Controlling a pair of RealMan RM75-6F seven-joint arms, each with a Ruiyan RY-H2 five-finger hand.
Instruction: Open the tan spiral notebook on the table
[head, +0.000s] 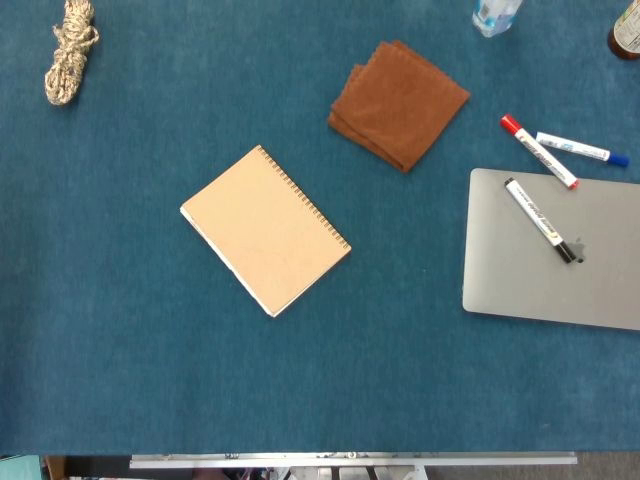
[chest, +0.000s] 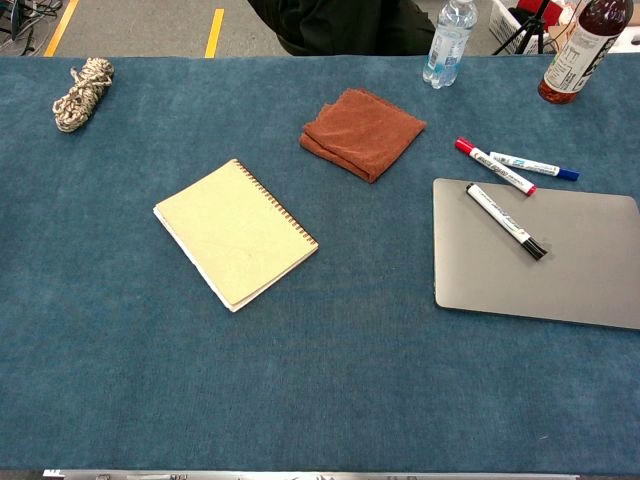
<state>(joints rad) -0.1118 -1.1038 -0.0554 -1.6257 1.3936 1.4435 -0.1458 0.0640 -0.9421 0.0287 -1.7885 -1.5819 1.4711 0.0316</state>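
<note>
Currently, tan spiral notebook (head: 265, 229) — closed, flat on the table (head: 120, 350), angled, spiral binding on its far-right edge, so I judge the cover lifts from the near-left. Brown cloth (head: 398, 103) and laptop (head: 560, 250) nearby. Neither hand in view — state unknown.

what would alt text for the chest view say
A closed tan spiral notebook lies angled on a blue table, no robot hands in view. A brown cloth sits behind it; right, a marker rests on a grey laptop.

No legible txt; marker (head: 538, 214) print blurred
</note>
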